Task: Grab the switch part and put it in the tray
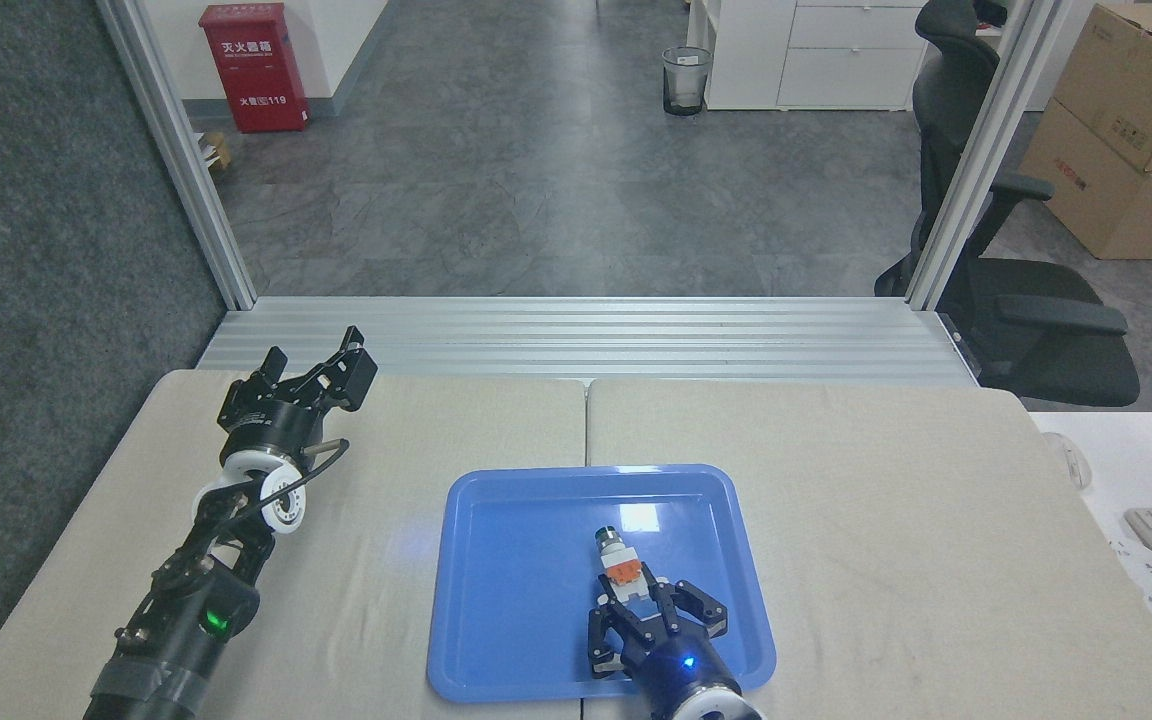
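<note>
Blue and glossy, the tray [536, 620] lay on the beige tabletop [886, 500] straight ahead, and the right gripper [641, 610] hovered over its near right part with the switch part [624, 570] between its fingers [604, 632]. The switch part pointed away from the wrist, its green cap furthest out, the orange block just ahead of the fingertips and the white body between them; whether its underside touched the tray floor could not be told from this view. The step in hand looked to be the placing, and doing it well probably meant lowering until the part rested on the tray floor, well inside the raised rim, then spreading the fingers only enough to free the white body, so the round cap would not set it rolling, and lifting straight up and back so that no finger dragged it toward the near edge. The right fingers were opening around the part, with the outer links splayed to either side. The left gripper [321, 372] hung over the far left of the tabletop, well apart from the tray, its fingers spread and holding nothing.
</note>
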